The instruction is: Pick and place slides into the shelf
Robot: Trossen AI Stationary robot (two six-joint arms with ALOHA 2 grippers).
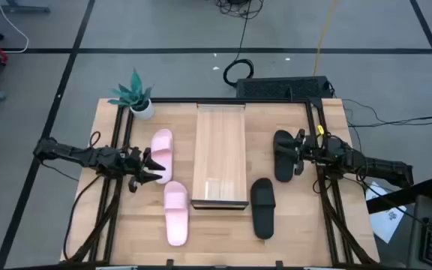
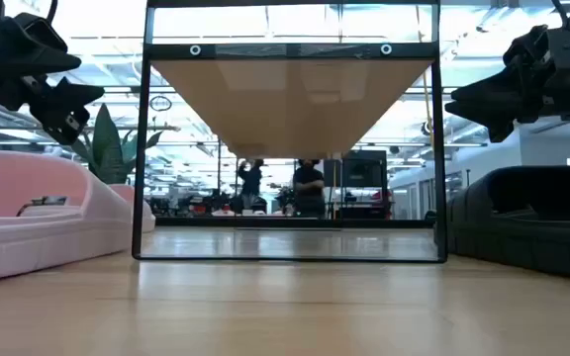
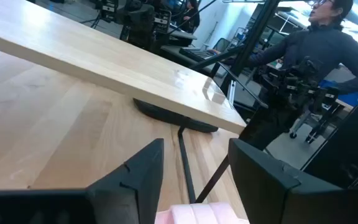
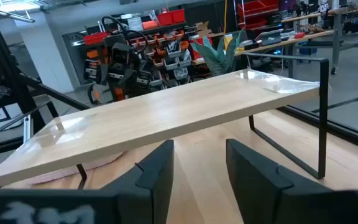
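We see our left gripper [image 1: 156, 166] open above a pale pink slide sandal [image 1: 160, 148] left of centre; our right gripper [image 1: 289, 155] open over a matte black slide sandal [image 1: 283, 157] right of centre.

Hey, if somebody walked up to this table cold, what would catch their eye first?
Probably the long light-wood shelf down the table's middle, with nothing on it. Two pink slides lie to its left and two black slides to its right. The left gripper and right gripper, both open, reach in from either side.
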